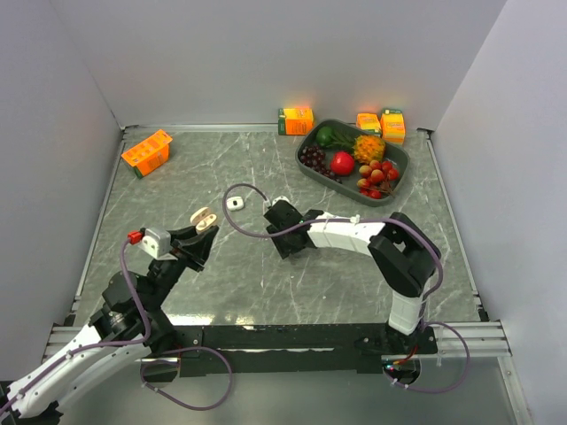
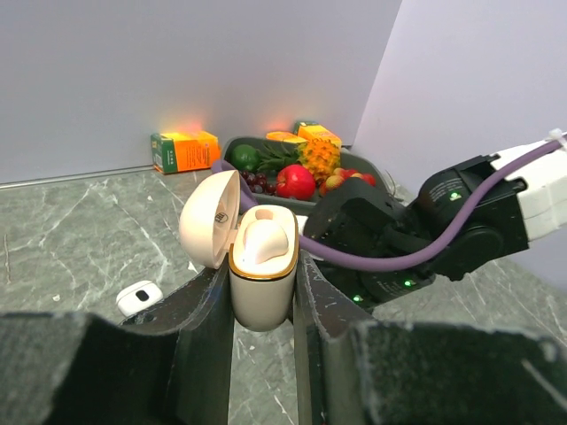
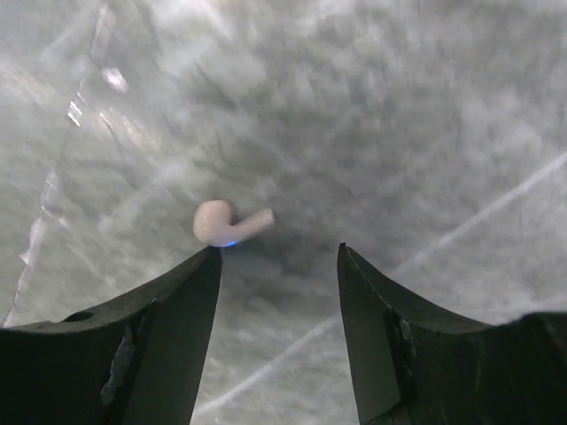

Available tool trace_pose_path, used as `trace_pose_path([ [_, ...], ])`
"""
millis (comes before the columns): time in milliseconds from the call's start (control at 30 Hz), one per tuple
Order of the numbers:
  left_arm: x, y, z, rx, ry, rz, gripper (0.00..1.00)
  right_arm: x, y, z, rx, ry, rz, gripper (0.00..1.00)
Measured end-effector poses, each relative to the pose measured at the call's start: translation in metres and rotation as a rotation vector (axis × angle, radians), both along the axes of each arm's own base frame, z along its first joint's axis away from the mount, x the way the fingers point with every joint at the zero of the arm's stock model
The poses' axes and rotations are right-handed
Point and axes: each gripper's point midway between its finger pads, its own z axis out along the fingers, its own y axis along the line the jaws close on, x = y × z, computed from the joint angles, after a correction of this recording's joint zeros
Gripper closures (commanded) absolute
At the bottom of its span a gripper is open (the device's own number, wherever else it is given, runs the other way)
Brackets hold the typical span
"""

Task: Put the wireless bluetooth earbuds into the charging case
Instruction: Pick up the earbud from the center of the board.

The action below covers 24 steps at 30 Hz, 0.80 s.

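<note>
My left gripper (image 2: 263, 266) is shut on an open beige charging case (image 2: 262, 288) with a gold rim, held upright above the table; its lid (image 2: 210, 220) hangs open to the left. A beige earbud (image 2: 266, 241) sits in the case. In the top view the case (image 1: 205, 218) is at the left gripper's (image 1: 200, 228) tip. My right gripper (image 3: 277, 252) is open, low over the table. A pale beige earbud (image 3: 226, 223) with a blue light lies just beyond its left fingertip (image 3: 208, 261), outside the jaws. In the top view the right gripper (image 1: 278, 209) is at table centre.
A small white closed case (image 1: 235, 203) lies on the table between the grippers and also shows in the left wrist view (image 2: 135, 296). A grey fruit tray (image 1: 309, 141) stands back right. Orange cartons (image 1: 147, 151) (image 1: 295, 119) are along the back. A purple cable (image 1: 248, 232) loops over the middle.
</note>
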Motion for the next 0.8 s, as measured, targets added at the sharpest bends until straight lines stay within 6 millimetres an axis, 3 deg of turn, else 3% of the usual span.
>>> trace_pose_path([
  [467,-0.001,0.003,0.003,-0.013,-0.008,0.008,0.99,0.01,0.02,0.001,0.032,-0.008,0.074,0.39],
  [800,-0.001,0.009,0.005,-0.026,-0.011,0.03,0.99,0.015,0.039,-0.002,0.097,0.017,0.068,0.53],
])
